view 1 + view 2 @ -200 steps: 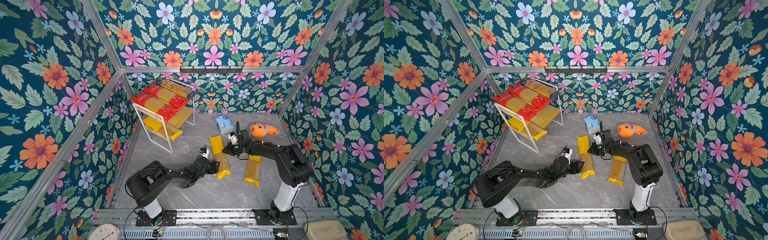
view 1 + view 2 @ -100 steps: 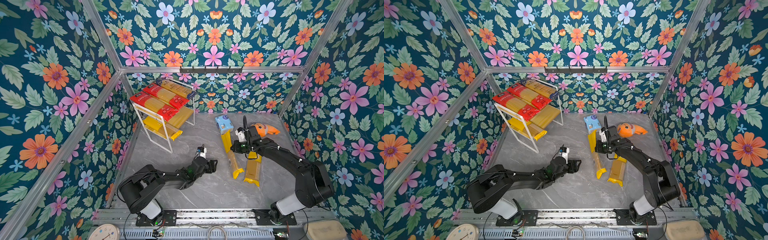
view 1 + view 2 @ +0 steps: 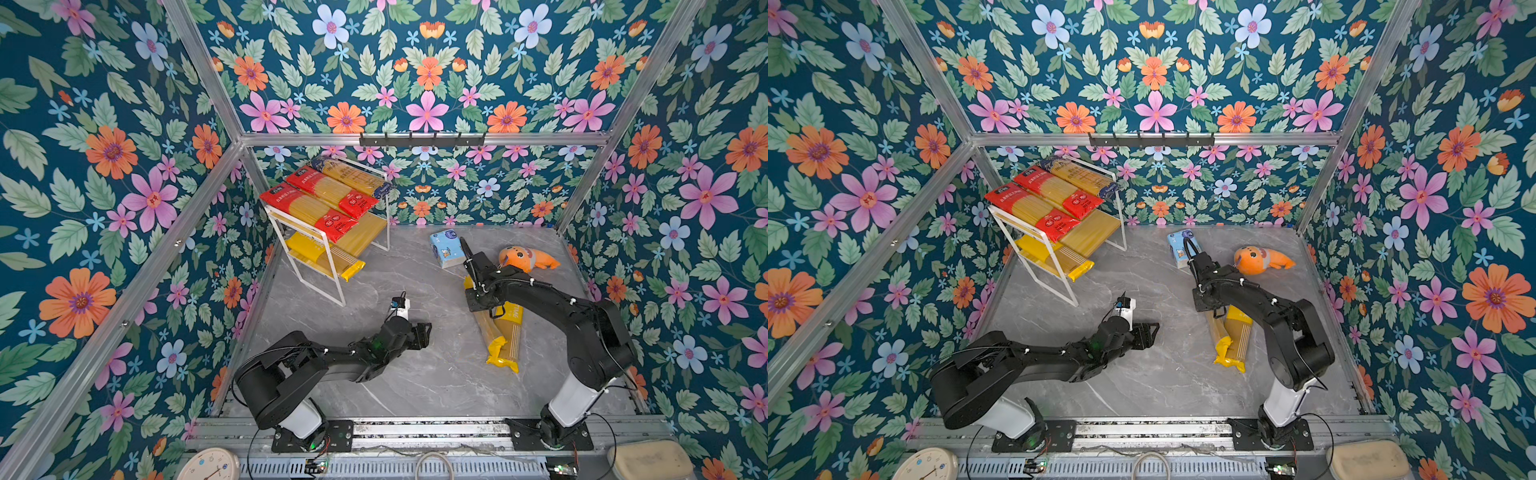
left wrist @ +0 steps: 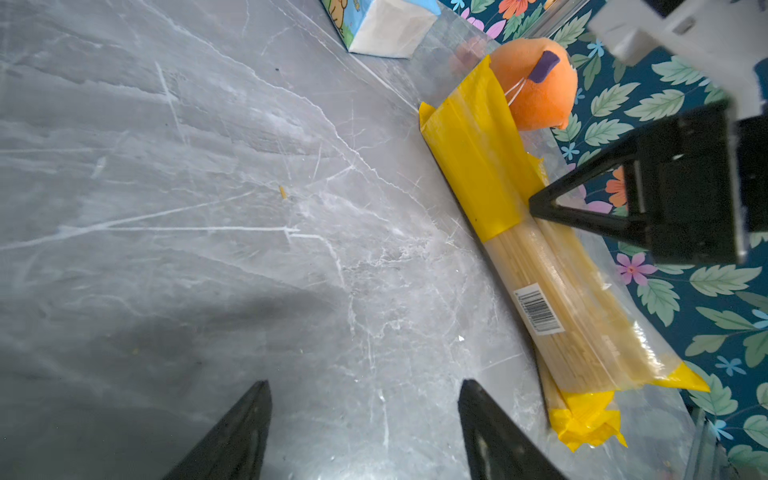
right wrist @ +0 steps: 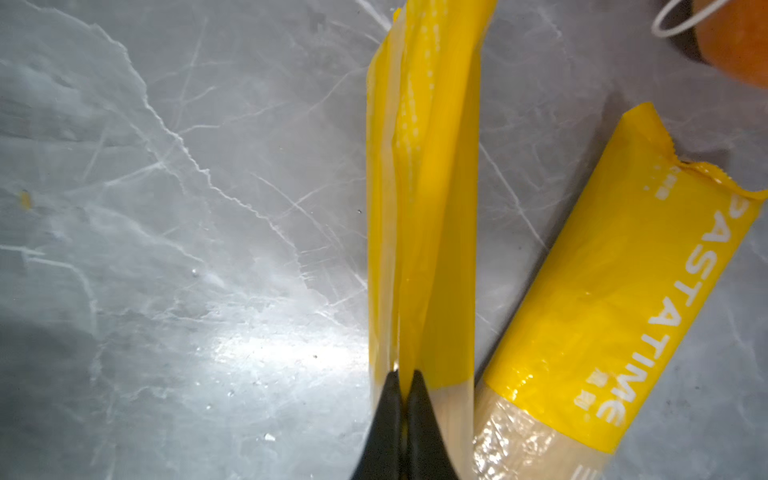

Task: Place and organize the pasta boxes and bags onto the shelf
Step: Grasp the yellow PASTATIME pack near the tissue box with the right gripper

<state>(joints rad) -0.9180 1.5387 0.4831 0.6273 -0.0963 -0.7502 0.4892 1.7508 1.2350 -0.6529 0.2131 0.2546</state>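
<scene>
Shelf (image 3: 337,291), far left: two red spaghetti packs (image 3: 309,212) and blue-and-gold pack (image 3: 353,176) side by side on the top board; yellow pack (image 3: 328,259) on the lower board, one end jutting past the edge. Left gripper (image 3: 426,332), centre: jaws apart, empty, over the grey floor (image 3: 415,382). Tissue pack (image 3: 446,249), far, right of centre. Right gripper (image 5: 402,374): jaws pinched together on the seam of a yellow-ended spaghetti pack (image 5: 432,208) lying partly across the PASTATIME pack (image 3: 512,332) on the floor. Orange plush toy (image 3: 523,259), far right.
</scene>
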